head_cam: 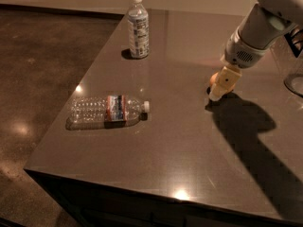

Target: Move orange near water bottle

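The orange [213,79] sits on the dark table [180,141] at the right, mostly hidden behind my gripper [218,91]. My gripper reaches down from the upper right and is at the orange, its tip a little above the table surface. The water bottle [108,110], clear with a red-and-blue label band and a white cap, lies on its side near the table's left edge. It is well to the left of the orange.
A second bottle [138,27] with a pale white-blue label stands upright at the back left of the table. A clear glass object [295,82] is at the right edge. The table's front and left edges drop to the floor.
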`<state>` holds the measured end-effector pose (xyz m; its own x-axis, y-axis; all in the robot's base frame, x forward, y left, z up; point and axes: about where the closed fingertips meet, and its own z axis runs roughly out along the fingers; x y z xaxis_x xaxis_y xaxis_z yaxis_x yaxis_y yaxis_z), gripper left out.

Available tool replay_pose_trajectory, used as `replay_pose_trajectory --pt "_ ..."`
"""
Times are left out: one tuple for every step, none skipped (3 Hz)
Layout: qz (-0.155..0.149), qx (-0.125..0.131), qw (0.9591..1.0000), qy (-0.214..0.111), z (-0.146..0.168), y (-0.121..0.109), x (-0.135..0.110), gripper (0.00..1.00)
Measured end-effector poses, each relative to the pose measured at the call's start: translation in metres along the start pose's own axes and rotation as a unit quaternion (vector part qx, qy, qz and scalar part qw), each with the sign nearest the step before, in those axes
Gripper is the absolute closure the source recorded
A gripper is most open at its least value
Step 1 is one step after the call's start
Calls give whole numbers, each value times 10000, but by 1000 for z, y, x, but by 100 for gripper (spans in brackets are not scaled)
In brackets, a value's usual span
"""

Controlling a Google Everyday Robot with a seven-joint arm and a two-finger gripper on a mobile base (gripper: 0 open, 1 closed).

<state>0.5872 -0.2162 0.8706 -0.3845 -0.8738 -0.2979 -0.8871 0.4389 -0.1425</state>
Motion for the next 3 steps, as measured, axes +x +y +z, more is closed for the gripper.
replay_pose_trajectory --pt "-48 -105 9998 139 7 2 0 40" --pt "-53 -125 9998 145 6 2 -2 64" --pt "-414 -134 9991 -7 -5 17 -30 88"
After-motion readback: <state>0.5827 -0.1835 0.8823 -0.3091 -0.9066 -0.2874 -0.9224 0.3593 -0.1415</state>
